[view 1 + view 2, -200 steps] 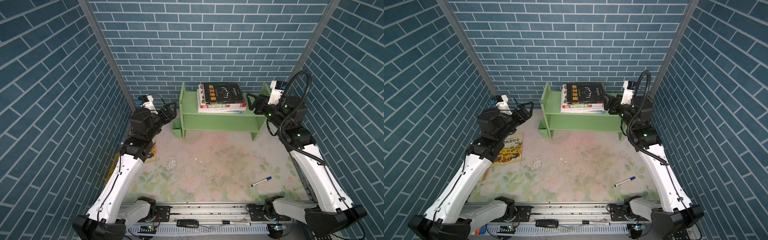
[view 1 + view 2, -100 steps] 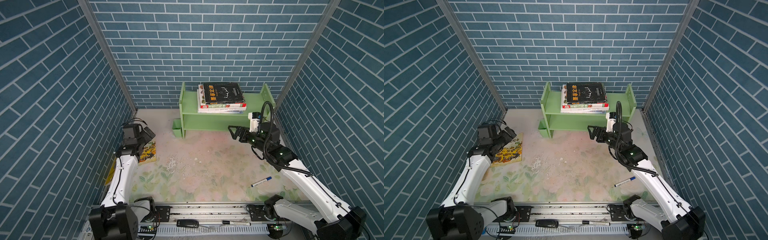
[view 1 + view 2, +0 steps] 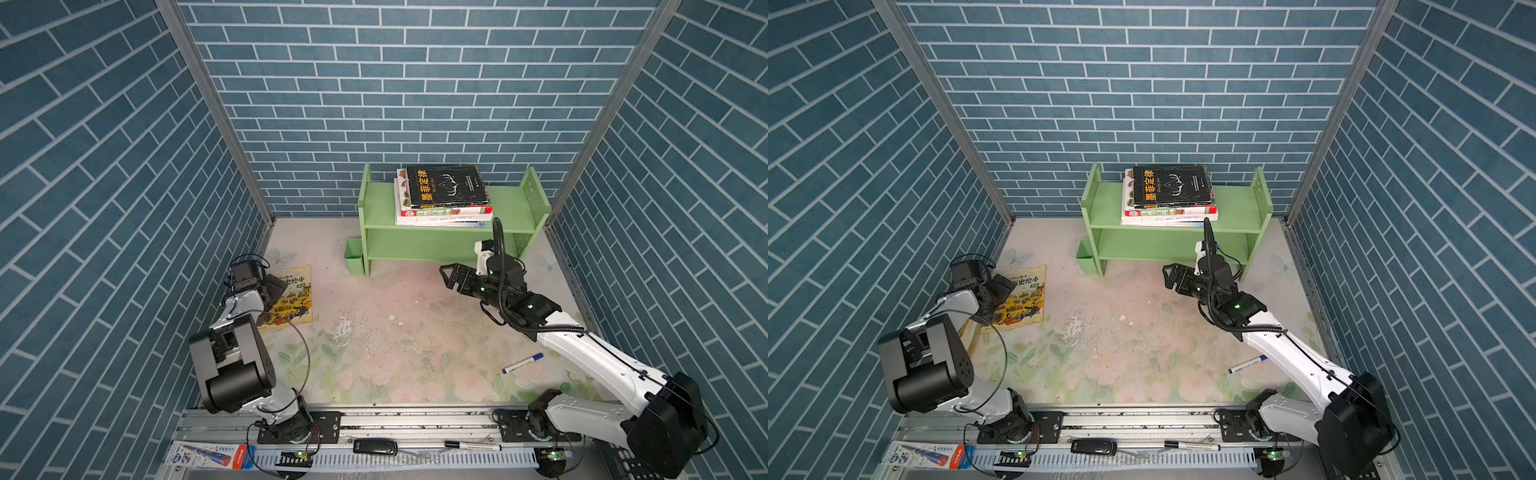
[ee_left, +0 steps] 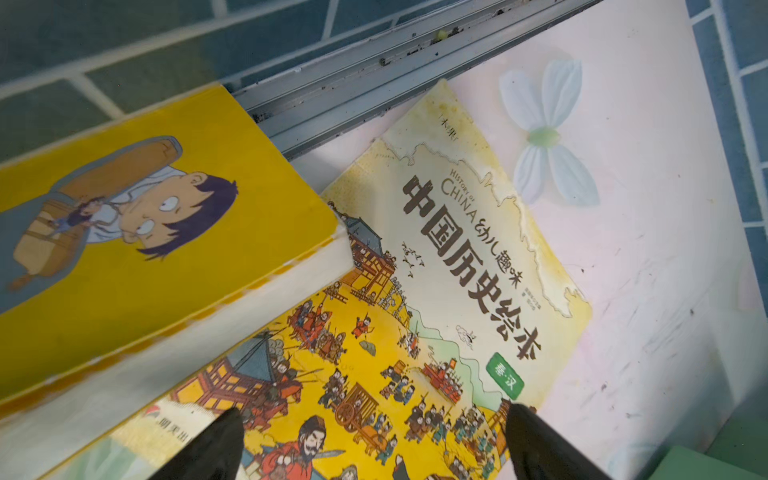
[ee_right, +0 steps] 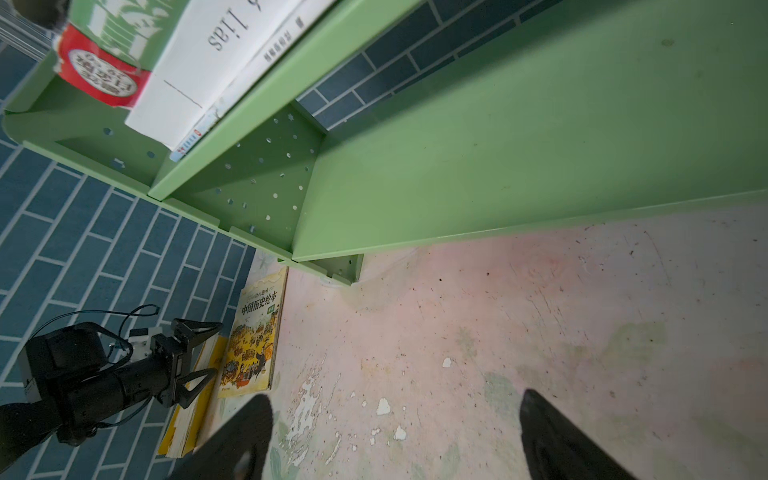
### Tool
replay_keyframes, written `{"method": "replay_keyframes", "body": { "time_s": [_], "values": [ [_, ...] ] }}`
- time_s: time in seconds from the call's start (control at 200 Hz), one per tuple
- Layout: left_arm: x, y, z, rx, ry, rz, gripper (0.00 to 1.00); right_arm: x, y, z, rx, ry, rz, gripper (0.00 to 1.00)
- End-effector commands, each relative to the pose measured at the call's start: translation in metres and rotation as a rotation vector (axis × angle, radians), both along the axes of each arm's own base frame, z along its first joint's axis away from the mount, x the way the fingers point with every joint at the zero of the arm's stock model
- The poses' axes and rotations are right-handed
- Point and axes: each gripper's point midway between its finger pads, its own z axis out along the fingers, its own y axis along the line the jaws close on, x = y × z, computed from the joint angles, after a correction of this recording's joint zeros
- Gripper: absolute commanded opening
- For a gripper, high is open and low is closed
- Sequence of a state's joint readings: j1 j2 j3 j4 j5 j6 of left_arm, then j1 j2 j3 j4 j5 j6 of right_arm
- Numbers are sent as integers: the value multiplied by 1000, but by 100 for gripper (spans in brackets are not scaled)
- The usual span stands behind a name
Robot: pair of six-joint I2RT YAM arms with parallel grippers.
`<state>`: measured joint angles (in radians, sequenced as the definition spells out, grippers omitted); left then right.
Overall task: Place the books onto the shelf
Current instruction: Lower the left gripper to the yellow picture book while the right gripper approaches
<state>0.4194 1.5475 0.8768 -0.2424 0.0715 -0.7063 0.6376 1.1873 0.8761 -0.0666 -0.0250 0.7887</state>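
Left wrist view: left gripper [image 4: 374,415], jaws spread wide, nothing held, above yellow illustrated book [image 4: 415,311] lying flat on bench [image 4: 648,291], left-centre in both top views; cartoon-man book [image 4: 166,249] just beside. Right gripper [image 3: 444,277] likewise parted, nothing held, before shelf [image 3: 511,208]. Likely hazard: jaws skidding off thin flat cover, shoving neighbour.

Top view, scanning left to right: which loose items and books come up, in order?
Yellow illustrated picture book lying flat → small green cup-box → black book with orange characters → blue-capped white marker pen.
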Motion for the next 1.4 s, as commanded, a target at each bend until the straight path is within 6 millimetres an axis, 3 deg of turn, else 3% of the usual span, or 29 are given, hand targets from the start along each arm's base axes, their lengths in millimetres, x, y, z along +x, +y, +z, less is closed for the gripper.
{"method": "replay_keyframes", "body": {
  "time_s": [0.0,0.135,0.315,0.585,0.78,0.96,1.065,1.395],
  "values": [
    [9,5,-2,-5,-33,24,100,12,5,19,39,-28,-45,92],
    [-4,3,-24,-14,9,53,100,19,7,15,24,-18,-55,92],
    [-11,19,-19,80,68,62,100,25,12,12,20,-6,-58,92],
    [0,54,-1,232,112,81,100,27,7,9,2,0,-89,92],
    [11,68,-27,139,96,65,100,28,2,8,-18,4,-108,92],
    [28,58,-44,18,6,-2,93,31,1,4,-41,12,-119,92],
    [27,50,-50,-27,20,-24,92,35,7,2,-41,21,-106,92],
    [13,8,-67,-62,66,-123,88,51,65,-24,7,73,35,91]
  ]
}}
